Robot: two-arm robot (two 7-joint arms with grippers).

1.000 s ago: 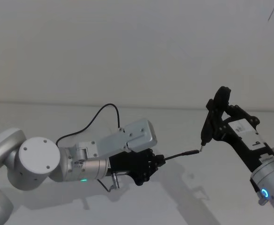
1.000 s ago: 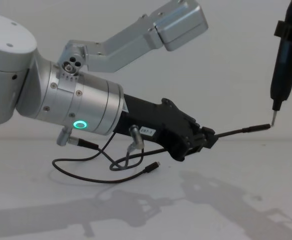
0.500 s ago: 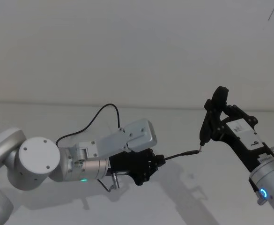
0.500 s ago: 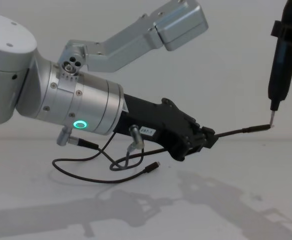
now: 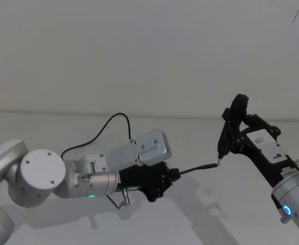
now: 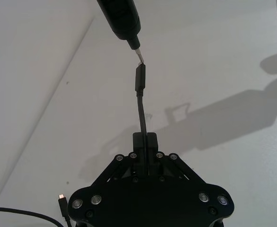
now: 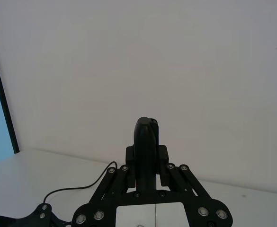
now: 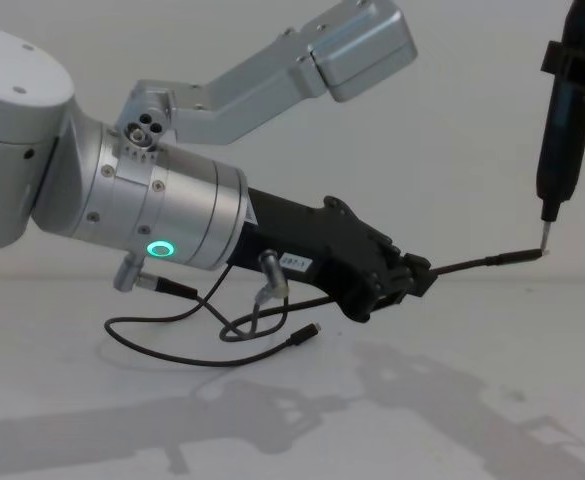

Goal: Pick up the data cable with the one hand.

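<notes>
Grasp looks already made: the left gripper [image 8: 412, 276], black on its big silver wrist [image 8: 137, 200] with the green ring light, has its jaws closed on the data cable [image 5: 198, 168] just behind the long slim plug, which it holds out in the air toward the right while the rest of the cord trails back to hang looped above the table [image 8: 492, 400], small plug [image 8: 310, 332] near the middle. The right gripper [image 5: 226, 145], jaws clamped on a narrow black tool [image 8: 560, 120], rests that tool's thin metal tip against the plug's end, so the next move, I judge, calls for holding the cord still without jarring that contact. Small white labels sit on both grippers; the left one's print seems to read "287-1", and the right one shows a single digit, possibly a 9.
</notes>
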